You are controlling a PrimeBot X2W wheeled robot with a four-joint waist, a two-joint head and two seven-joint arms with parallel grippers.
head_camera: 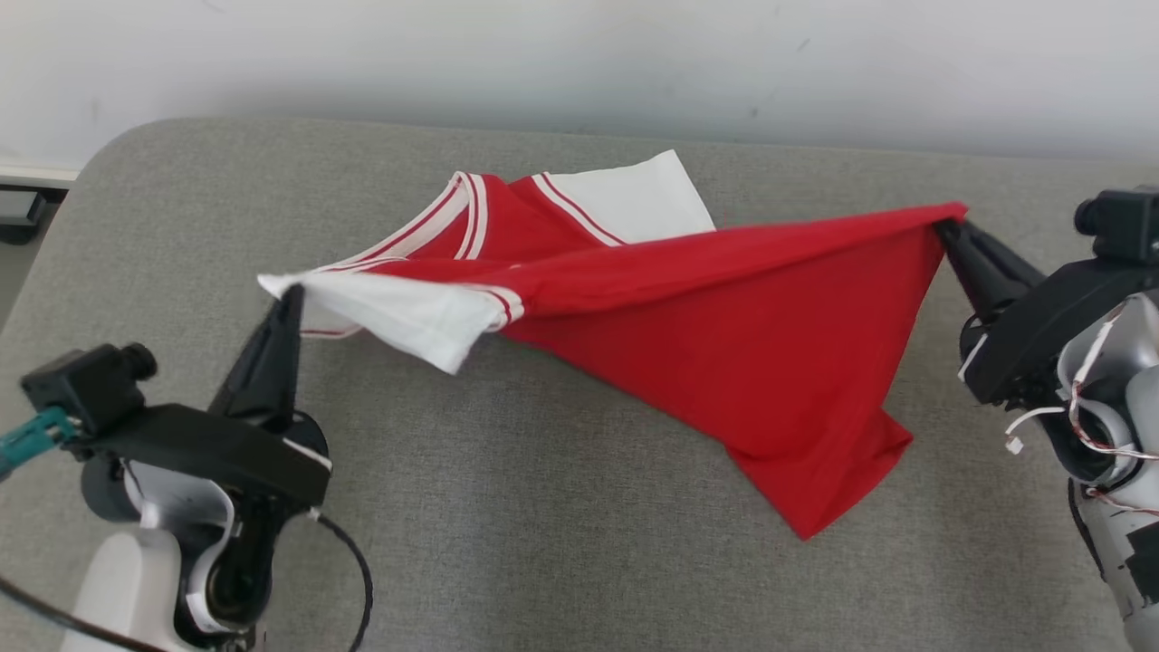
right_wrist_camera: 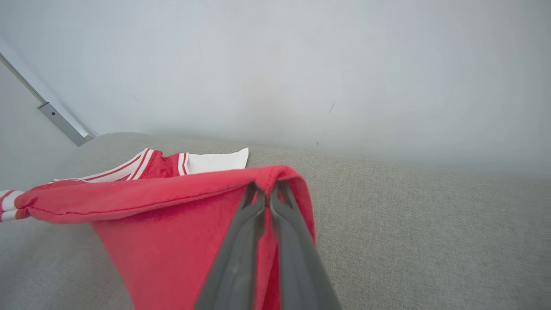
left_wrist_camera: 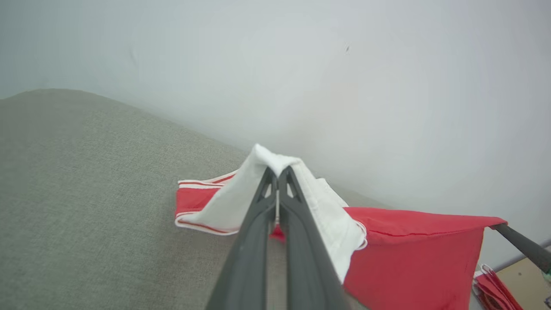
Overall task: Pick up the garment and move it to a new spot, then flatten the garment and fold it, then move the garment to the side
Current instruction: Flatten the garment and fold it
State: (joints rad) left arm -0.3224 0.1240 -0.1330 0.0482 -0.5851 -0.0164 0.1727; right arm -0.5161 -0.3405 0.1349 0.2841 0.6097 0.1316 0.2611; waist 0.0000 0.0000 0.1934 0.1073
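The soft red-and-white fabric T-shirt [head_camera: 724, 362] is hanging stretched above the grey fabric-covered desk [head_camera: 543, 561], with its lowest red corner trailing on the desk. The left end effector [head_camera: 292, 294] is pinching a white sleeve edge, and the right end effector [head_camera: 944, 226] is pinching a red hem corner. The shirt is looking light and limp, so gripping stitched corners seems safest.

Open grey cushion [head_camera: 561, 543] below and behind left gripper [head_camera: 294, 292] and right gripper [head_camera: 946, 226]; garment [head_camera: 770, 362] stretched between them bars the gap; wall [head_camera: 579, 54] stands ahead of both.
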